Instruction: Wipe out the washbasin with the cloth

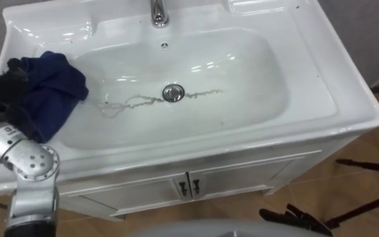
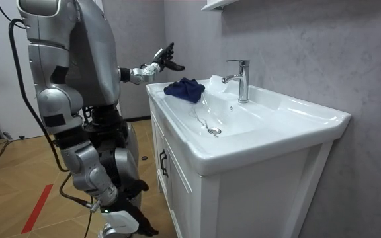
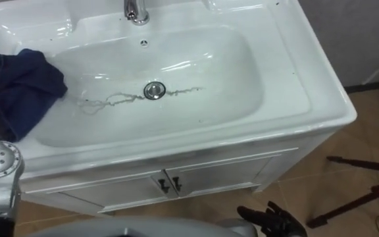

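From where I stand there is no lettering, number, label or sign to be read — not on the basin [image 1: 347, 99], the tap [image 2: 242, 79], the cabinet doors [image 1: 242, 181] or the blue cloth [image 1: 48, 92].

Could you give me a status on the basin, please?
Left robot hand open over blue cloth; right robot hand open, low. Cloth on basin's left edge. Dirty streak by drain.
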Motion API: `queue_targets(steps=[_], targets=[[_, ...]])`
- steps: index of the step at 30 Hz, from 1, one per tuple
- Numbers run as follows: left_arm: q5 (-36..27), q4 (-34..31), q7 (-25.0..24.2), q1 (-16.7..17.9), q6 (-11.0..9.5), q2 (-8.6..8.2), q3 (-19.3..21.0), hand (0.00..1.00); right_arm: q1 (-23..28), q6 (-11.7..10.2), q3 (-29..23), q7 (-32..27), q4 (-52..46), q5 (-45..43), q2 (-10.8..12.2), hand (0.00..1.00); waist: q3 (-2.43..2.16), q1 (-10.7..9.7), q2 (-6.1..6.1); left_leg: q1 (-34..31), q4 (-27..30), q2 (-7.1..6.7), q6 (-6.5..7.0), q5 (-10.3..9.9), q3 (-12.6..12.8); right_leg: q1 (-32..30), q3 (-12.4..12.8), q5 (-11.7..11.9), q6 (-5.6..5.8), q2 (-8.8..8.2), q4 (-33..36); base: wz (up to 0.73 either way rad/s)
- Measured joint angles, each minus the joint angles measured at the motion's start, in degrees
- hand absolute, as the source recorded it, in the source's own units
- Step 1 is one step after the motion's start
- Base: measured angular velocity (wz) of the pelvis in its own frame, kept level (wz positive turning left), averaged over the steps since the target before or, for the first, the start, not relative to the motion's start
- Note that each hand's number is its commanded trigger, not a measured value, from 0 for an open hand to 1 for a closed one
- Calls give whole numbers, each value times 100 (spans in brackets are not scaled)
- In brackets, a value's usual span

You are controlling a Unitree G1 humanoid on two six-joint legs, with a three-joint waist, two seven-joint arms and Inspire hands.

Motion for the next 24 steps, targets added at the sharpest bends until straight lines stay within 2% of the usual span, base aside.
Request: queue_targets(steps=[7,16,24], targets=[[71,271,-164,0,11,-6,-110,0,-3,-1,-4,-8,-1,-4,8,0,-3,-11,-29,2,-4,17,0,0,51,-35,107,2,-4,26,-2,-6],[513,796,-165,-65,49,-5,-99,0,3,28,-68,-5,-31,-30,28,0,5,-38,-59,4,-5,35,-1,-1,81,-97,126,12,-20,45,6,-3],[747,1017,-294,-113,357,-5,-101,0,4,124,-71,-1,-48,45,24,0,-10,-7,-41,-10,-50,36,-1,-2,83,-179,127,12,-19,48,11,0]])
